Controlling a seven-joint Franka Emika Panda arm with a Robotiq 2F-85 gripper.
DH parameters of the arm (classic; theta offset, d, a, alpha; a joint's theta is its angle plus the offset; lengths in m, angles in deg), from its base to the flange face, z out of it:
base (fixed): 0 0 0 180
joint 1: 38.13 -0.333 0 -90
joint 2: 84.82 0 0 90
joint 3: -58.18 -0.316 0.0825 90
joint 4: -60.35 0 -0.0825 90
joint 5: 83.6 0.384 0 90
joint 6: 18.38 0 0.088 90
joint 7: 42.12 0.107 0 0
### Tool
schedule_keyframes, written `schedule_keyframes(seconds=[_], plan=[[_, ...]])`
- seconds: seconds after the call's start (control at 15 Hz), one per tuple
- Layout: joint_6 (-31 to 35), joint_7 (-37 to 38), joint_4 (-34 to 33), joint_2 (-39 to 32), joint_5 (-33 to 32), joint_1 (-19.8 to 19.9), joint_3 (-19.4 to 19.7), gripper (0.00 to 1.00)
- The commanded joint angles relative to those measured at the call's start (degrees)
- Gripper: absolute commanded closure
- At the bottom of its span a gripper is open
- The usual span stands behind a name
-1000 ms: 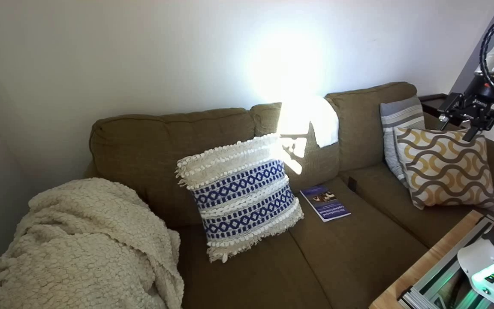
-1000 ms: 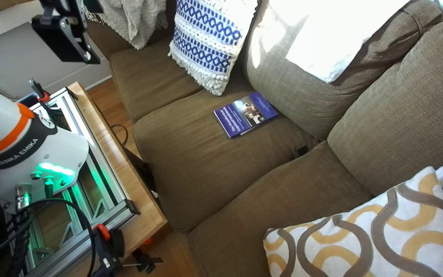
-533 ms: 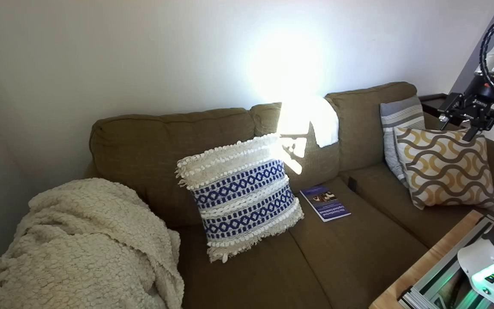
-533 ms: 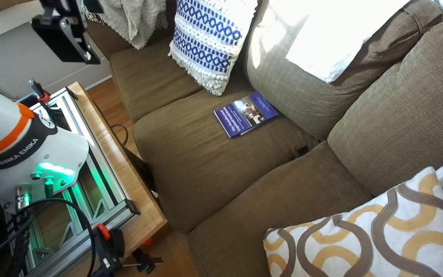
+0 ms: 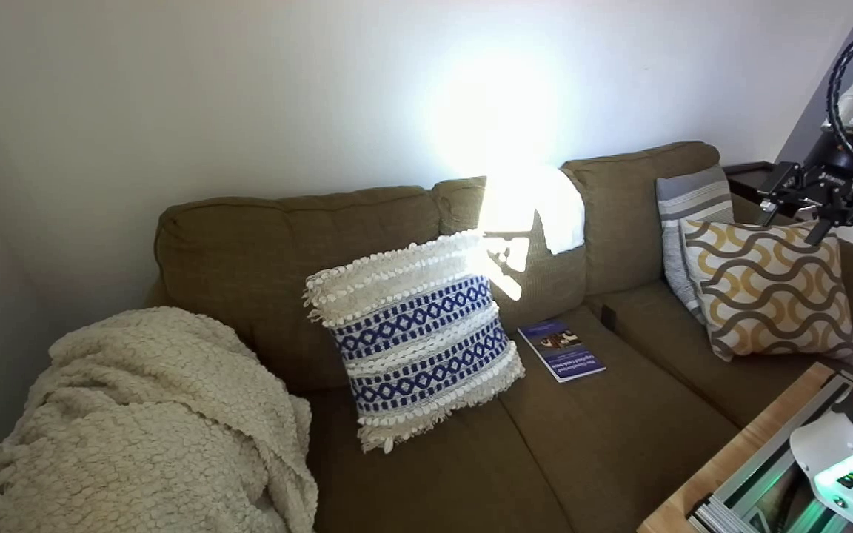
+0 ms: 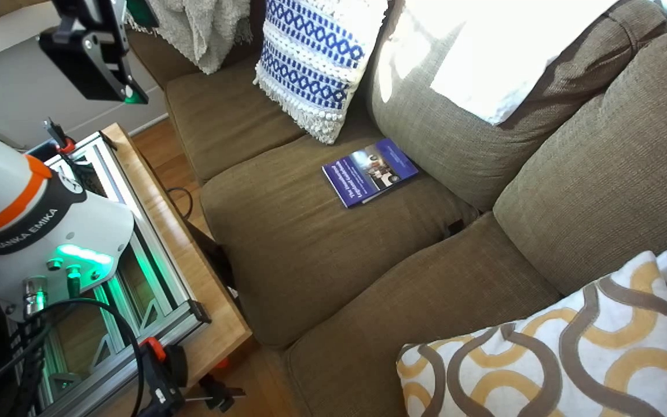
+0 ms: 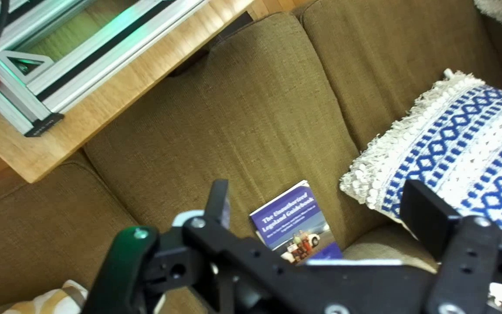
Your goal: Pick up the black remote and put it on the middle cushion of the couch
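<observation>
Presently, the black remote cannot be confirmed; a dark patch (image 6: 454, 227) at the edge of the middle cushion (image 6: 287, 243), well apart from the pincer (image 7: 315, 192), is too small to identify. Pincer: spread, pinching nothing. Caution: reaching for the patch, if merely a strap, may snag fabric. Below pincer height: flat, woven middle cushion; thin, rectangular book (image 7: 294, 222); shaggy, fringed pillow (image 7: 464, 148).

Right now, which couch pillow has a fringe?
The blue-and-white pillow, shaggy along its lower edge; the wavy pillow and the grey-striped pillow show none.
</observation>
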Motion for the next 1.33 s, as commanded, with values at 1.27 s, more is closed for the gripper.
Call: schedule_keyframes(seconds=[1.27], plan=[[7.9,7.1,-6.0,-13.6,-9.2,8.8,2.5,0.00]])
